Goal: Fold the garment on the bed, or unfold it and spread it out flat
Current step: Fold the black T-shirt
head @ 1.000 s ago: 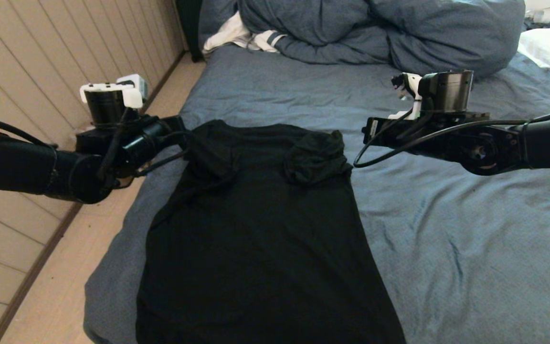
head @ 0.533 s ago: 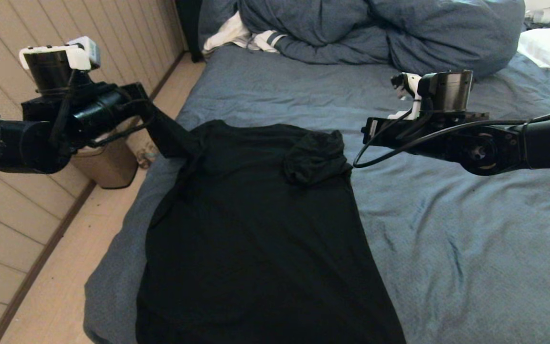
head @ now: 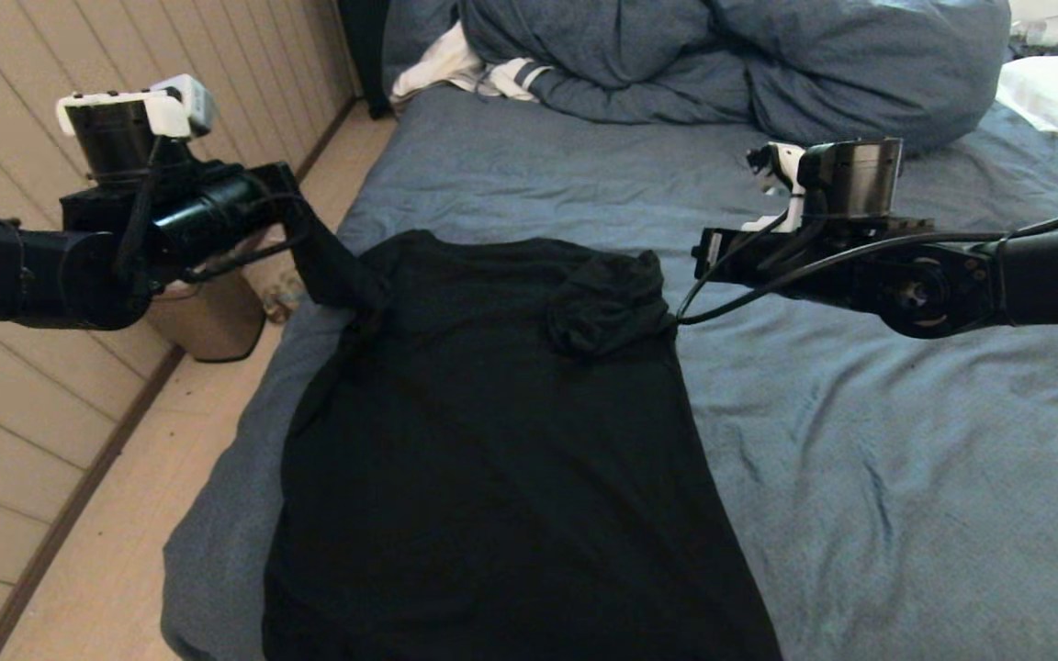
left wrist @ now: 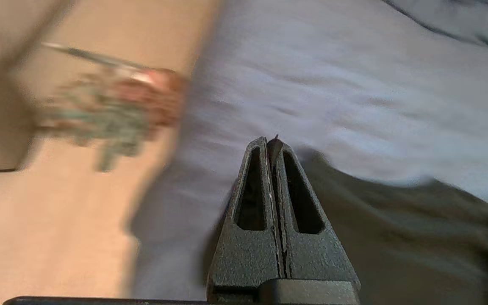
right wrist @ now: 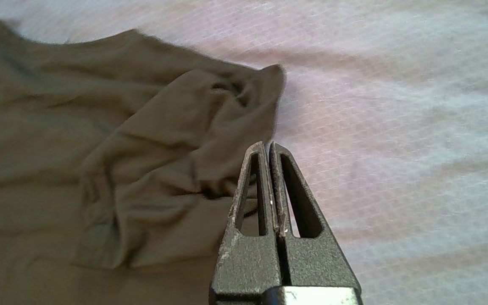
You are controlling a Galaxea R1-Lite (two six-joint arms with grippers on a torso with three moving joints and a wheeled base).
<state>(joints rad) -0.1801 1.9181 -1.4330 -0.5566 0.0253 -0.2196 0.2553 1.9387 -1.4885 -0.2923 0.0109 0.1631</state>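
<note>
Head view: the black T-shirt (head: 492,441) lies on the bed (head: 860,477). The left gripper (head: 295,216) pinches its far-left sleeve, lifted. The right gripper (head: 708,257), squeezed shut on nothing, hovers beside the bunched right sleeve.

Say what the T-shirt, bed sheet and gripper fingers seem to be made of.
T-shirt: soft matte knit, probably cotton; it drapes and bunches limply.
Bed sheet: thin woven fabric; fine weave, shallow wrinkles.
Left gripper fingers: hard dark plastic or coated metal, judging by the grainy surface.

You see one garment (head: 492,441) spread on one bed (head: 878,459); one bunched blue duvet (head: 731,64); one white cloth with dark stripes (head: 465,69); one small bin (head: 208,321) on the floor; two pincers, left pincer (head: 295,197) and right pincer (head: 703,257).
</note>
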